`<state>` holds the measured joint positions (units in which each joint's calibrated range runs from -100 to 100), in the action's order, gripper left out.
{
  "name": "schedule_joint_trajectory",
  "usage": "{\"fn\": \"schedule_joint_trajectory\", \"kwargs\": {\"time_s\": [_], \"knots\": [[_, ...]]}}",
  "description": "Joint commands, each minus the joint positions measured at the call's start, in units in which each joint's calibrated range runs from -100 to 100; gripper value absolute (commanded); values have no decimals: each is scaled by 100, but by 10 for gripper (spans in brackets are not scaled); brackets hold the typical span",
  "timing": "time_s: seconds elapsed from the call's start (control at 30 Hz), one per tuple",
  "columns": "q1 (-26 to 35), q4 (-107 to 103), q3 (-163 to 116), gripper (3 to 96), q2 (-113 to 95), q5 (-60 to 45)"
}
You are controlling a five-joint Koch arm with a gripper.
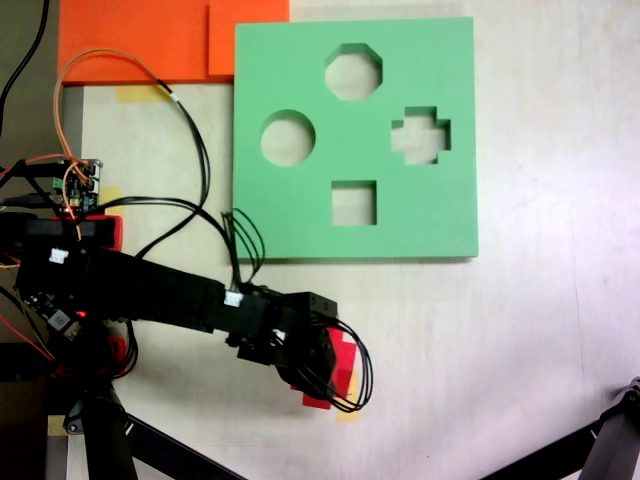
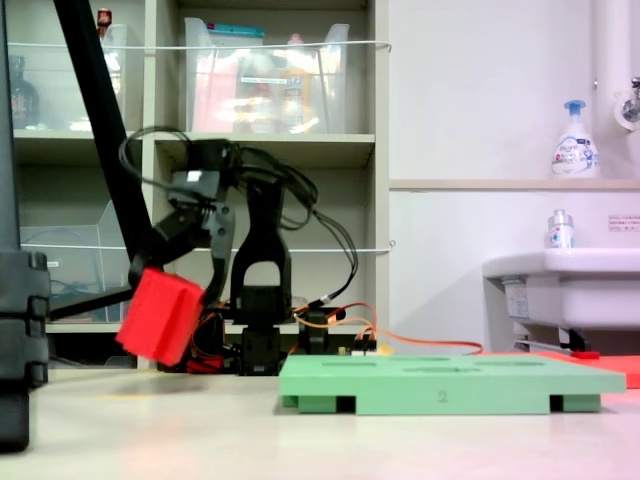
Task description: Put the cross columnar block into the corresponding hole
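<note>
Carrying is the step in hand: the gripper (image 2: 172,290) is clamped on the red cross columnar block (image 2: 160,317), which hangs tilted and clear of the tabletop in the second exterior view, well to the left of the green foam board (image 2: 450,384). In the first exterior view the black arm hides most of the block (image 1: 343,368), which sits near the lower edge, apart from the board (image 1: 300,215). The plus-shaped hole (image 1: 419,135) lies open at the board's right side. Next, I judge, the block must travel over that cutout, be turned upright, and have its arms lined up with the plus before lowering.
</note>
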<state>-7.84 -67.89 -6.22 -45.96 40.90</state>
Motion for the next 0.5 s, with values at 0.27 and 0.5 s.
{"fn": "schedule_joint_trajectory", "kwargs": {"time_s": [0.27,0.5], "knots": [[259,-4,1460,393,-180,400],[591,-4,2447,395,1,611]]}}
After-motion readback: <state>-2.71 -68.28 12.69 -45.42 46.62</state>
